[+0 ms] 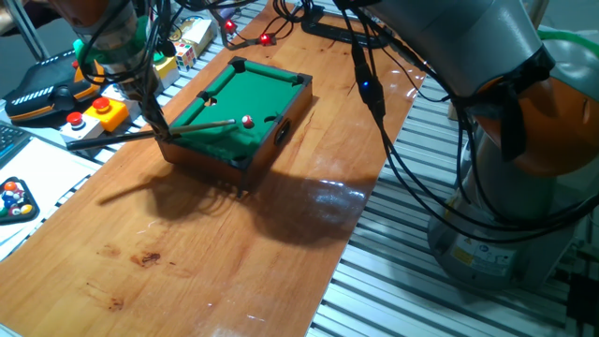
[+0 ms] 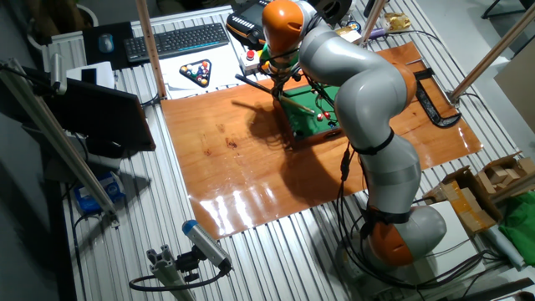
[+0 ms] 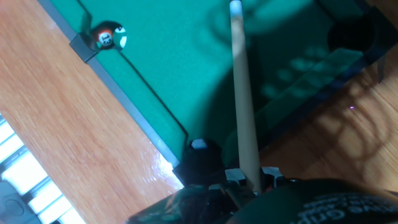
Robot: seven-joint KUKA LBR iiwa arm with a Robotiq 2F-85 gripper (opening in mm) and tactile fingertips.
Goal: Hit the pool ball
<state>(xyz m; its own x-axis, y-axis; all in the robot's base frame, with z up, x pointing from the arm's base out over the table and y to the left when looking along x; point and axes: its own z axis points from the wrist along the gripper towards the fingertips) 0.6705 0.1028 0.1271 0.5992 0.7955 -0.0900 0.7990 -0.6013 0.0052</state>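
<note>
The pool ball (image 1: pixel 247 122) is tiny, dark red with a pale spot, and lies on the green felt of the miniature pool table (image 1: pixel 281 89). In the hand view the pool ball (image 3: pixel 110 37) is out of sight, ahead of the cue's tip. A pale wooden cue stick (image 1: pixel 201 125) reaches in over the table's near-left corner, its tip just short of the ball. My gripper (image 1: pixel 161 129) is shut on the cue stick (image 3: pixel 244 99), which runs out between the fingers of the gripper (image 3: pixel 252 180). My arm hides most of the pool table (image 2: pixel 311 125) in the other fixed view.
A black triangle rack of multicoloured balls (image 1: pixel 14 199) lies on paper at the left, also visible as the rack (image 2: pixel 196 73). A yellow box with a red button (image 1: pixel 103 112) and cables sit behind the cue. A keyboard (image 2: pixel 175 40) lies far back. The robot base (image 1: pixel 505 225) stands right.
</note>
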